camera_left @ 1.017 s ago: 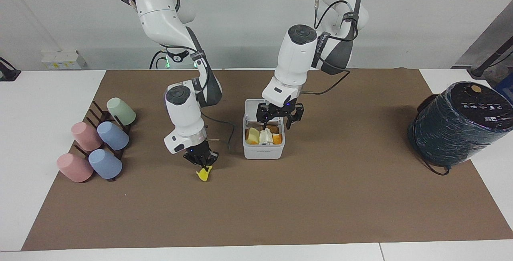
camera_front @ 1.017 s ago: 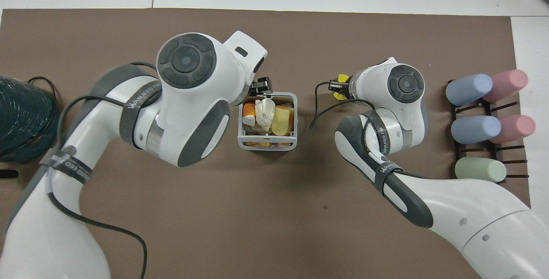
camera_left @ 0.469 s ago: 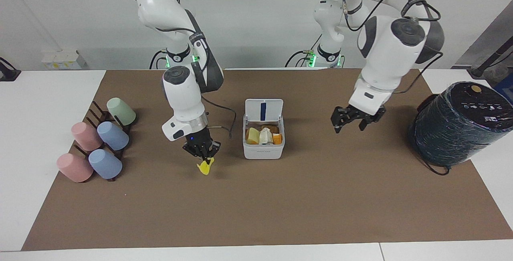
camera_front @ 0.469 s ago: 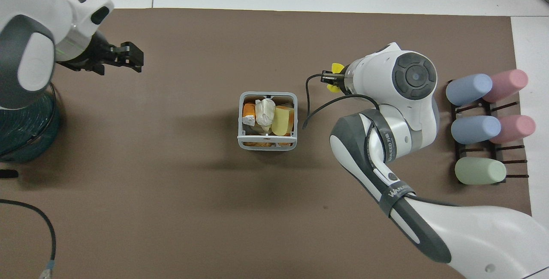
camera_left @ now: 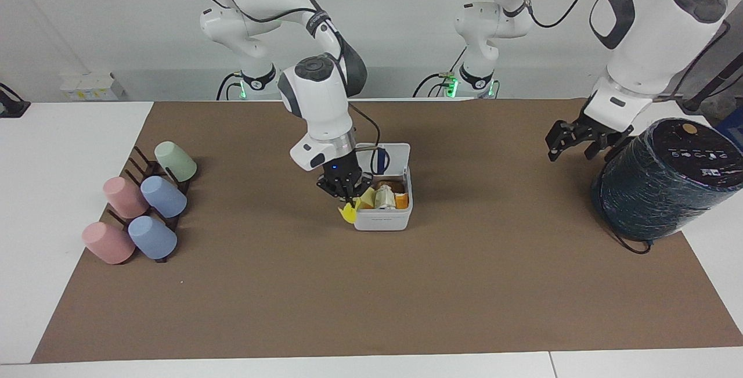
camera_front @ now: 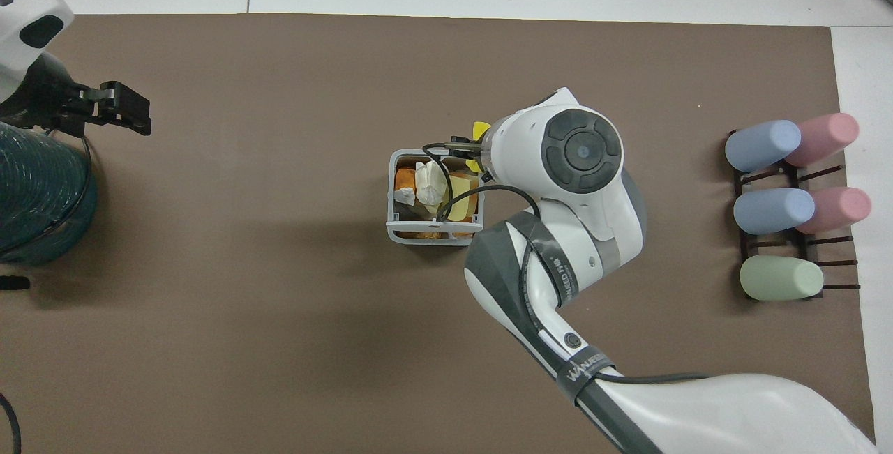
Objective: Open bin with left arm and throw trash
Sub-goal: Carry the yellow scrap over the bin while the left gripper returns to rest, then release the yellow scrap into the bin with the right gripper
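Yellow scrap at the bin's corner.
Facing view: my right gripper pinches the yellow scrap over the open bin, mid-mat; my left gripper, fingers spread, hangs beside the dark cylinder.
Overhead view: the scrap peeks out above the bin.

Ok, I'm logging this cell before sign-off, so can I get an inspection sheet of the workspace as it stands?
Surface: brown mat on a white table.
Job's things: bin lid up; bread-like chunk, paper wad and a pale yellow piece inside.
Clutter: five pastel cups on a rack toward the right arm's end; dark wrapped cylinder toward the left arm's end.
Grippers: right gripper holds a yellow scrap at the bin's edge; left gripper waits beside the cylinder, fingers open.
Cables: black cable at the cylinder's base.
Surroundings: white wall, small white box, dark equipment at the edges.
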Robot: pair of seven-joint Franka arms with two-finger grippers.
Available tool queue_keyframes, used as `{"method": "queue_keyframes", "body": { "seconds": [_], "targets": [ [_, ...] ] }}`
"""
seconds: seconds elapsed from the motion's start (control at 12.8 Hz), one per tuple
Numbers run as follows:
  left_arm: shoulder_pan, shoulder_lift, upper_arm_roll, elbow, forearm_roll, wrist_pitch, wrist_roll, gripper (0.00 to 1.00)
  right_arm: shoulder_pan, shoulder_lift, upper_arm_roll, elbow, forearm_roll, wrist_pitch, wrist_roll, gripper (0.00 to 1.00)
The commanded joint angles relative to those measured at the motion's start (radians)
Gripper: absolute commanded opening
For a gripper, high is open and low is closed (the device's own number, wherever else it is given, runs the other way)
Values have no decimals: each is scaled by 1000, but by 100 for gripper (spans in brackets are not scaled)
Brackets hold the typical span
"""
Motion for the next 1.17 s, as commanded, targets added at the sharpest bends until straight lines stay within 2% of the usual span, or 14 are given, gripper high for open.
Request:
{"method": "queue_keyframes", "body": {
  "seconds": [0.0,0.08,0.16,0.23,0.31,0.39,0.78,1.09],
  "targets": [
    [-7,-42,-6,-19,26,-28,4,93,34,-8,2,12,4,-66,21,0],
    [-7,-45,-4,-29,26,-22,5,100,48,-14,2,6,4,-77,37,1],
    [-7,-51,-6,-34,26,-17,7,100,49,-19,2,3,4,-84,64,4],
    [-7,-52,-4,-42,26,-16,7,100,50,-20,9,3,4,-91,75,25],
    [-7,-55,-4,-49,26,-12,5,100,50,-19,17,4,5,-95,77,87],
    [-7,-55,-4,-55,26,-9,7,100,48,-17,17,9,5,-94,77,99],
    [-1,-88,-3,-103,26,-14,-4,100,45,-16,17,23,5,-87,77,100],
    [-3,-88,-3,-103,26,-14,-4,100,-13,-49,12,18,-13,-78,58,100]
  ]
}}
